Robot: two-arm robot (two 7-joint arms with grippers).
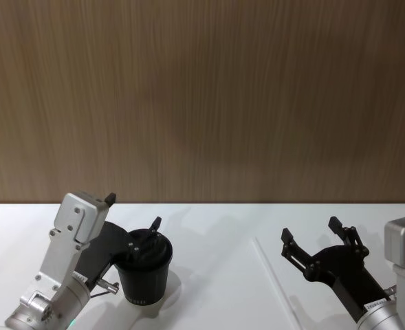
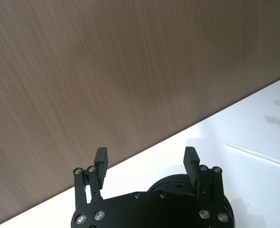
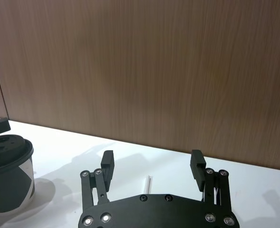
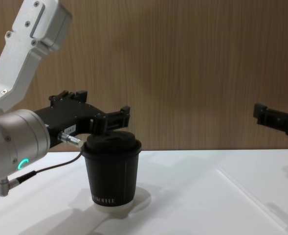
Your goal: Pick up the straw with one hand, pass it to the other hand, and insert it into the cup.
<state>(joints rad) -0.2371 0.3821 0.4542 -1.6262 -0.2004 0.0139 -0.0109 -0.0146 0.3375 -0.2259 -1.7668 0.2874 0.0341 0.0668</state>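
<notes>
Items: two grippers, one cup, one straw.

1. Left gripper (image 1: pixel 132 210), long, black, on a silver-white arm. The jaws are spread wide. It hovers over item 2.
2. Small black paper cup with a black domed lid (image 1: pixel 144 271). It stands upright directly beneath the left jaws, its lid just under the fingertips (image 4: pixel 119 117). Whether they touch the lid cannot be told.
3. Thin white drinking straw (image 1: pixel 278 285). It lies flat below the right jaws, toward their left side, with one end (image 3: pixel 148 183) showing under the gap between the two fingers.
4. Right gripper (image 1: pixel 312 230), long and black. Its jaws are wide apart, raised above the surface.

Open room: bare surface lies between cup and straw, and ahead of both grippers.

Surface: white tabletop (image 1: pixel 209 234), meeting a brown wood-grain wall panel (image 1: pixel 202 96) at its far edge.
</notes>
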